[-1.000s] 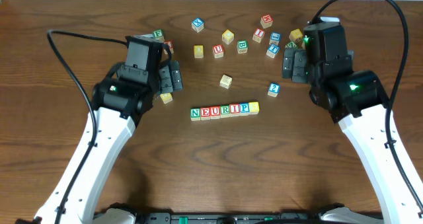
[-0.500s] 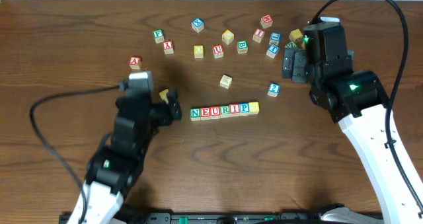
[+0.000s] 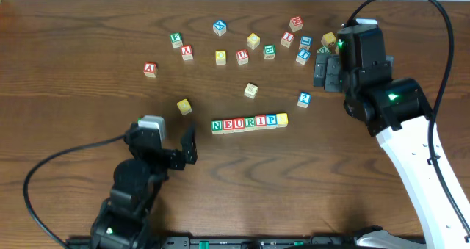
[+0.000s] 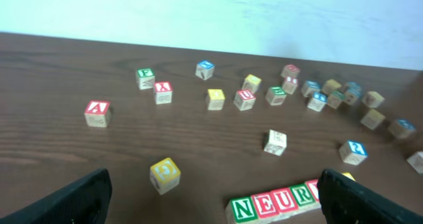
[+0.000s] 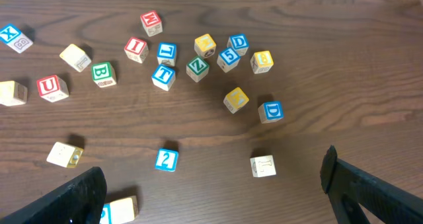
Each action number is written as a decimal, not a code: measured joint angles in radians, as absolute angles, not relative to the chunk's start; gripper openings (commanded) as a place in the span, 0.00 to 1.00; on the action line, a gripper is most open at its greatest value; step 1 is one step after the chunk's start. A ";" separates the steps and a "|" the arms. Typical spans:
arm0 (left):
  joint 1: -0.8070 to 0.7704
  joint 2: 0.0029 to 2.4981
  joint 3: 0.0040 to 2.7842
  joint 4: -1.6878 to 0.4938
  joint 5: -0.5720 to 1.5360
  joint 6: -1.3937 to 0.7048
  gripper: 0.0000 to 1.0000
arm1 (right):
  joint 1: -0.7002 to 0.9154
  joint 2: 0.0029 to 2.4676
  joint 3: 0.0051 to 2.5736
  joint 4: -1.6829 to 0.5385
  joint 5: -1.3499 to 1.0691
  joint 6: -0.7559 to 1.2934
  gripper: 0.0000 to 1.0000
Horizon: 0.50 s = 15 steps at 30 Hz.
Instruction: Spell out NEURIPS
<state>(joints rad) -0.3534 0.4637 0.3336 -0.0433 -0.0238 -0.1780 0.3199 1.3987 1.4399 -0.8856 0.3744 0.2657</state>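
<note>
Row of letter blocks (image 3: 249, 123) reading NEURIP mid-worktop (image 3: 88, 29), both hands empty.

Nearest, high over the wood: left hand (image 4: 213, 187), fingers spread wide, gripping nothing. Just beyond, the row, blocks touching side to side, with a yellow end block (image 3: 282, 120) butted against the P, letter unreadable. Farther, apart from one another: loose yellow block (image 3: 183, 106), blue "2" block (image 3: 304, 99), pale block (image 3: 251, 90). Farthest, scattered letter blocks (image 3: 242, 56) along the back, and right hand (image 5: 213, 171) above the cluster at their right end, fingers parted, clamped on nothing.
</note>
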 measured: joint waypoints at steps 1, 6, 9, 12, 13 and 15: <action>-0.352 0.444 0.320 -0.043 -0.015 -0.173 0.98 | 0.320 1.399 1.440 -0.886 0.374 0.266 0.99; -0.307 0.342 0.242 -0.044 0.054 -0.154 0.98 | 0.320 1.399 1.440 -0.885 0.374 0.266 0.99; -0.275 0.300 0.208 -0.041 0.101 -0.152 0.98 | 0.320 1.399 1.440 -0.885 0.374 0.266 0.99; -0.240 0.240 0.156 -0.018 0.150 -0.152 0.98 | 0.320 1.399 1.440 -0.885 0.374 0.266 0.99; -0.231 0.217 0.136 -0.005 0.162 -0.152 0.98 | 0.320 1.399 1.440 -0.886 0.374 0.266 0.99; -0.218 0.173 0.097 0.014 0.183 -0.152 0.98 | 0.320 1.399 1.440 -0.885 0.374 0.266 0.99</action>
